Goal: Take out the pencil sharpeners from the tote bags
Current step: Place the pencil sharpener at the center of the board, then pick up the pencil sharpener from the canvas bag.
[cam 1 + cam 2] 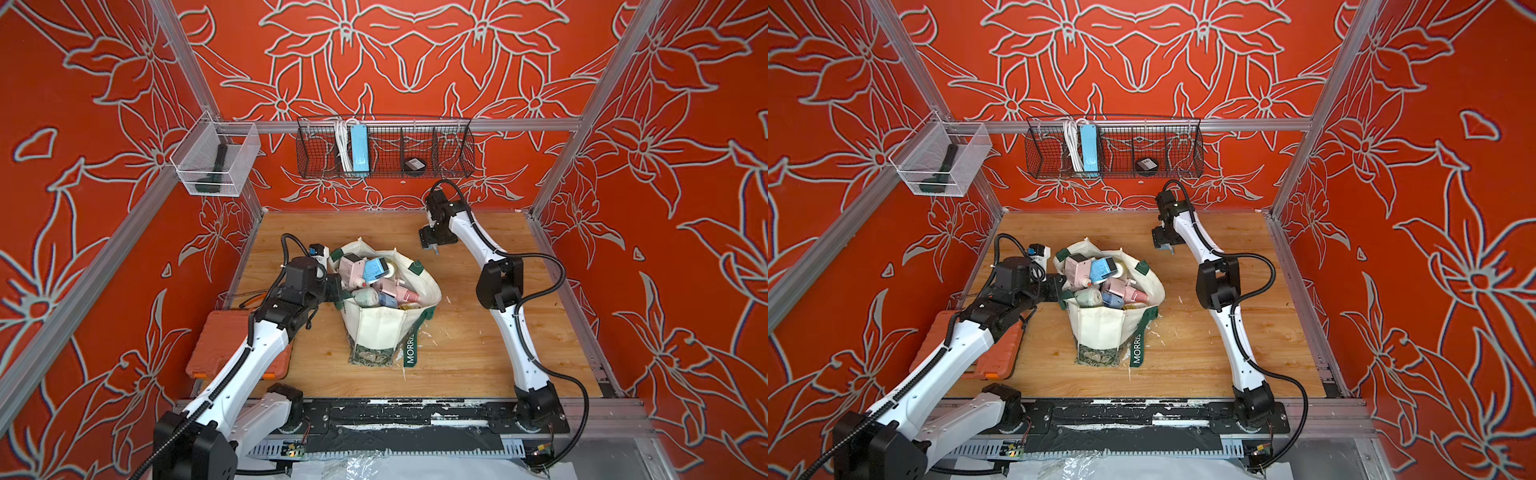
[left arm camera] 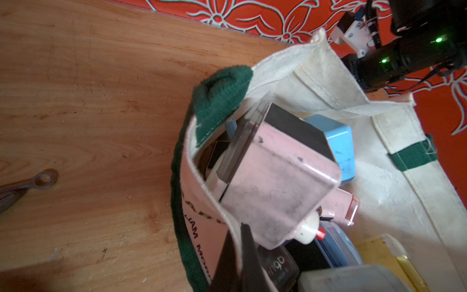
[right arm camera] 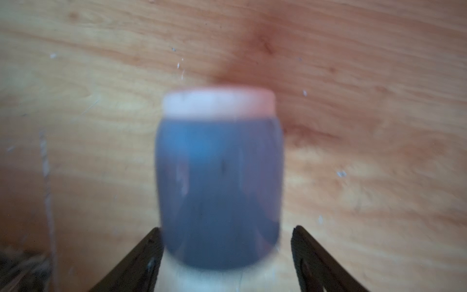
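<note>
While the left gripper (image 2: pixel 238 255) is clamped on the rim of the tote bag (image 1: pixel 376 328), the right gripper (image 3: pixel 226 227) hangs well apart from the tote bag, off its far right side. Its jaws are spread wider than the blurred blue-grey pencil sharpener (image 3: pixel 219 177) between them, and can't tell if it's resting on anything. The other pencil sharpeners (image 1: pixel 365 278) are heaped inside the tote bag.

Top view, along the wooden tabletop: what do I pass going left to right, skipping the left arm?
In order: orange ridged plastic case → cream canvas tote bag stuffed with pastel pencil sharpeners → right claw, open around a blue-grey pencil sharpener → right arm's black elbow joint.
</note>
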